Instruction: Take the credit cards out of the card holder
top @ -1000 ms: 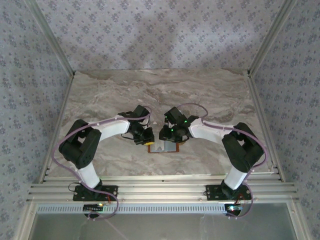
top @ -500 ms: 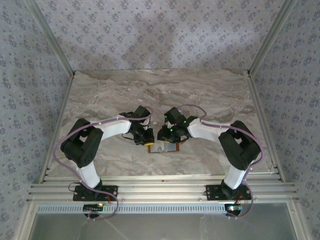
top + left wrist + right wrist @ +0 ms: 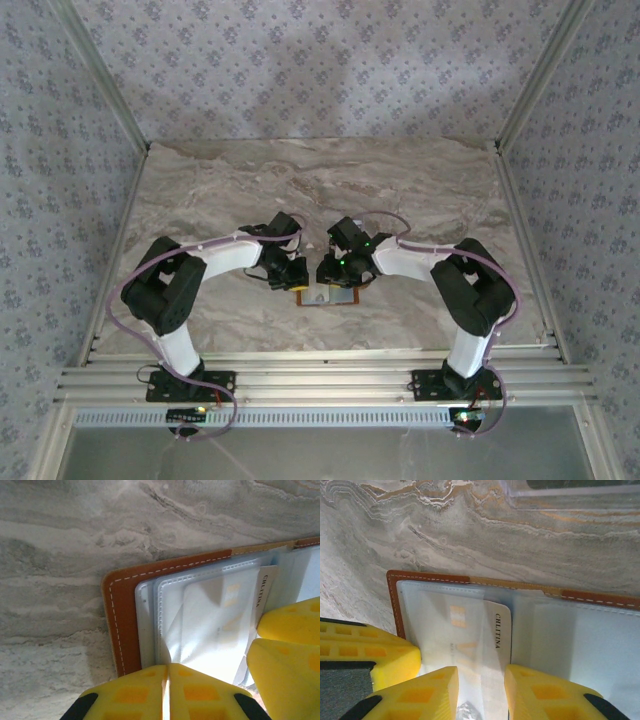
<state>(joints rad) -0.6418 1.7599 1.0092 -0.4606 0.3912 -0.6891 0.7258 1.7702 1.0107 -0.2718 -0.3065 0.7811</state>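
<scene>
Credit card [image 3: 465,630] is sitting sleeved in the card holder [image 3: 117,625] on the worktop [image 3: 60,540], your closed left end effector [image 3: 167,690] pinning the holder's edge, your part-open right end effector [image 3: 481,682] straddling the card, risking dragging the sleeve.

At 6 o'clock the left gripper [image 3: 167,680], fingers pressed together, meets the open card holder [image 3: 120,615]; a pale credit card [image 3: 220,625] lies sleeved toward 3 o'clock.
</scene>
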